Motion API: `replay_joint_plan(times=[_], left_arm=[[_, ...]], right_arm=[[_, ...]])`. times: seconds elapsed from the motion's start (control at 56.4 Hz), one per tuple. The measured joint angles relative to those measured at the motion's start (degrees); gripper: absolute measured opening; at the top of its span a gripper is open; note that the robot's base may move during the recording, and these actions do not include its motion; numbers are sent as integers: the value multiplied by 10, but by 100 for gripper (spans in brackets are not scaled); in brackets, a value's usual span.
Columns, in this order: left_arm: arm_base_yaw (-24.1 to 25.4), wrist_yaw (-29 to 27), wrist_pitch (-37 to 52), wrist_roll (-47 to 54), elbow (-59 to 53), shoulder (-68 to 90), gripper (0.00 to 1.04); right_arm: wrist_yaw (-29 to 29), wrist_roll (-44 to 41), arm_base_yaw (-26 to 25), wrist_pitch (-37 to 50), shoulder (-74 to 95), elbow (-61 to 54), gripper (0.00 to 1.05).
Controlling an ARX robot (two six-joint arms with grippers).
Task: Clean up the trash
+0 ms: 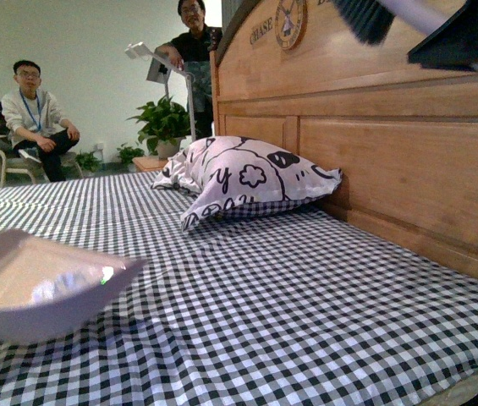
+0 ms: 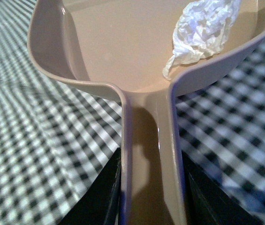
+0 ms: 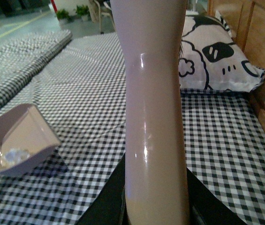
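A checked bed sheet (image 1: 306, 288) fills the scene, with a pillow (image 1: 247, 178) against the headboard (image 1: 408, 161). Well in front of the pillow, a dustpan (image 1: 19, 296) holds the trash (image 2: 202, 28), blurred in the front view. The left gripper (image 2: 151, 192) clamps the dustpan's handle. The right gripper (image 3: 155, 206), mostly hidden, grips a brush handle (image 3: 153, 108); the bristles (image 1: 361, 19) appear only in the front view.

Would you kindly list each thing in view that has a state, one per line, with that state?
Beige plastic dustpan: held by its handle, pan upward.
Crumpled white tissue wad: lying inside the dustpan.
Left gripper: shut on the dustpan handle.
Right gripper: shut on the pale brush handle.
Black brush bristles: raised off the bed.
White cartoon-print pillow: propped against the wooden headboard.
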Motion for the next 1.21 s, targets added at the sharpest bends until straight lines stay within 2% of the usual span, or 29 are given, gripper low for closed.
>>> replay_joint_plan(times=[0.071,0.177,0.373,0.514,0.745,0.94,1.135,1.206], left_arm=[[0,-25,32,-76,-1,-38,29],[-2,-65,51,-117,-15,-90,29],[-17,-163,70,-112,-64,-197,29],[-30,-216,59,-111,-94,-307,29],[-68,-247,-5,-127,-147,-485,29],[-89,-239,-58,-139,-160,-567,29],[-115,-238,-113,-156,-165,-632,29],[-117,-236,-120,-161,-165,-645,29]], right_arm=[[-13,42,-17,16,-60,-45,19],[-19,87,-41,25,-134,-95,19],[-37,149,-103,12,-256,-148,19],[-83,186,-155,-9,-346,-176,19],[-143,231,-206,-50,-454,-223,19],[-138,251,-198,-70,-496,-228,19],[-65,245,-128,-110,-508,-227,19],[-54,242,-117,-118,-509,-227,19]])
